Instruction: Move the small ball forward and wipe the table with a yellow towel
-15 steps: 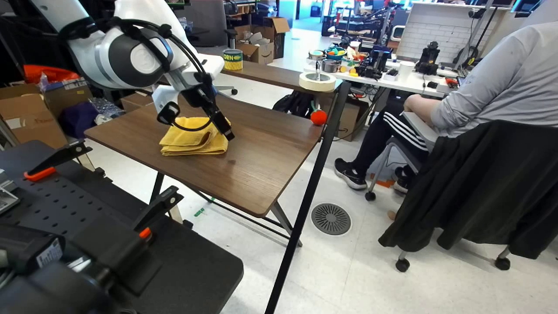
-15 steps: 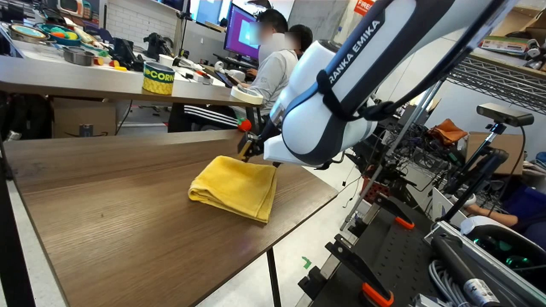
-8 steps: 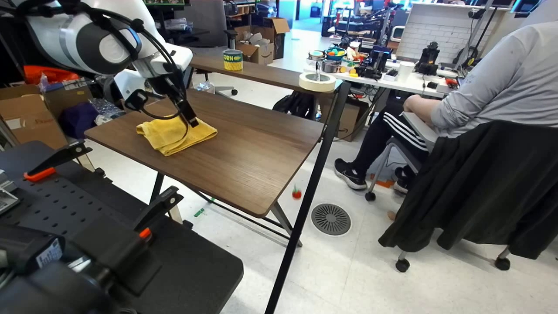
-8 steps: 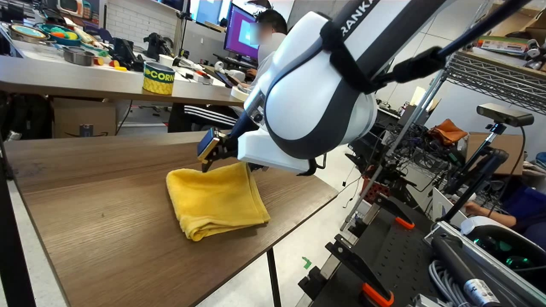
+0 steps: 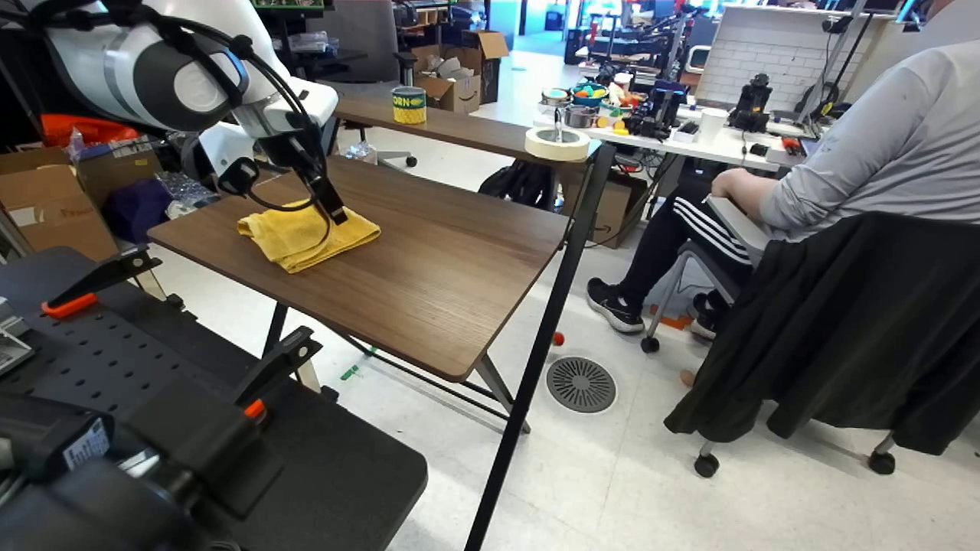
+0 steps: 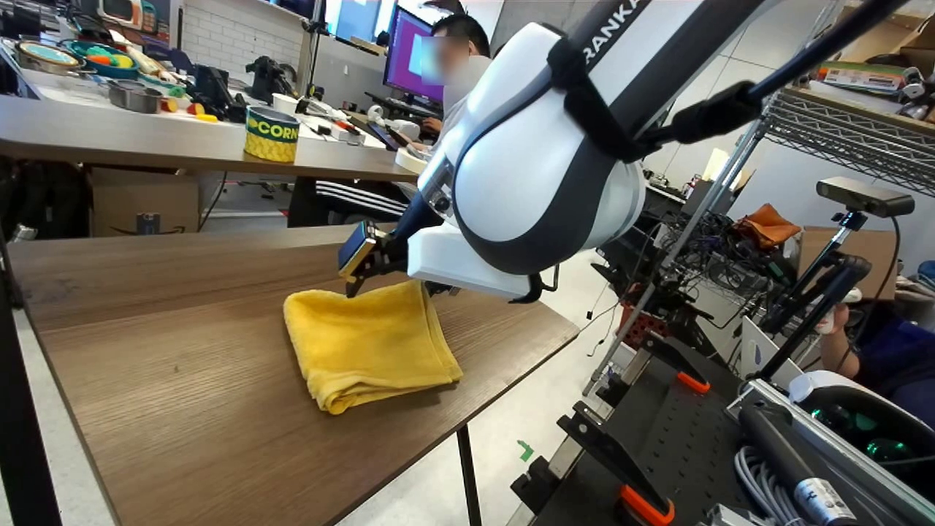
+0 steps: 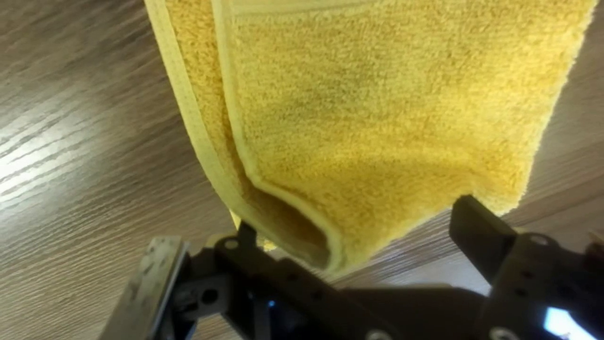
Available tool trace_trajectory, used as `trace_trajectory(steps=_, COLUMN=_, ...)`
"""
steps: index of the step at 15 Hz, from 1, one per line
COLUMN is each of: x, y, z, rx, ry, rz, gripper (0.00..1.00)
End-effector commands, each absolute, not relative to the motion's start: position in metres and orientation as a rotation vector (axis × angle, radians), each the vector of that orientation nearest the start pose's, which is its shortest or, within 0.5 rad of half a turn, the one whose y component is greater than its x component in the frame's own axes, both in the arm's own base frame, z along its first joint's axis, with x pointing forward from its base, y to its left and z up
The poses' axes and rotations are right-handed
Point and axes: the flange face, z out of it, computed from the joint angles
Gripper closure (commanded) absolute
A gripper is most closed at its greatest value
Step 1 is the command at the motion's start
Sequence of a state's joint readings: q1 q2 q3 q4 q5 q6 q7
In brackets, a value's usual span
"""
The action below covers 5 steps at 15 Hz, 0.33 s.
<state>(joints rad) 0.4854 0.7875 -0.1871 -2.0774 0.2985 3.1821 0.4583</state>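
The gripper gaped wide, gripping nothing, at the towel, which lay near the edge of the table facing the bench. Free surface ran toward the shelf; what looked like the ball lay on the floor.

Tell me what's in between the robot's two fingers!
In the wrist view, the yellow towel shows between the spread fingers, with a sliver of table.

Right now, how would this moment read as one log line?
yellow towel: folded, on table | gripper: open, at towel's edge | corn can: upright on shelf | small red thing: on floor
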Motion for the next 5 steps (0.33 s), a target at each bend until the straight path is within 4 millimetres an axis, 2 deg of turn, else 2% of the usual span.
trace_trajectory(steps=1, x=0.565, y=0.147, z=0.097, rx=-2.974, ry=0.553, rz=-0.549, gripper=0.0)
trace_trajectory(steps=3, x=0.564, y=0.15, z=0.114, rx=-2.936, ry=0.53, rz=-0.6, gripper=0.0)
trace_trajectory(steps=4, x=0.568, y=0.148, z=0.093, rx=-2.968, ry=0.567, rz=-0.565, gripper=0.0)
trace_trajectory(steps=5, x=0.569, y=0.15, z=0.096, rx=-2.962, ry=0.565, rz=-0.572, gripper=0.0)
